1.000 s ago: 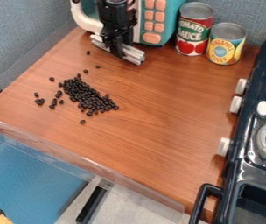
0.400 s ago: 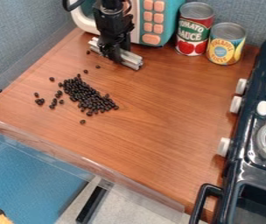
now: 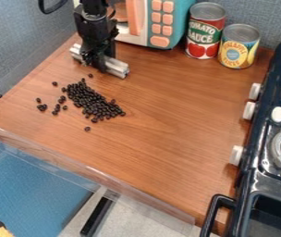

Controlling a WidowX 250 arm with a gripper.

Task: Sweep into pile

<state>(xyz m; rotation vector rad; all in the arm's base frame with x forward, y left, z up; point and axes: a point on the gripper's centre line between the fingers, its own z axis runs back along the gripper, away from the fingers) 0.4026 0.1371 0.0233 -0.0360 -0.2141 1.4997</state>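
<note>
Blue fabric walls (image 3: 19,41) back the wooden countertop (image 3: 161,139). Near its back-left corner, the gripper (image 3: 100,61) points down, closed around a silver bar (image 3: 117,68); in front, black beans (image 3: 94,102) lie clustered, strays toward the left edge.

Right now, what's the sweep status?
Gripper holding silver bar. Black beans mostly heaped, some strays. Cans off to one side, not in the way.

A toy kitchen, probably in a lab, with a small stove (image 3: 263,152), play microwave (image 3: 167,23) and food cans (image 3: 206,31).
</note>
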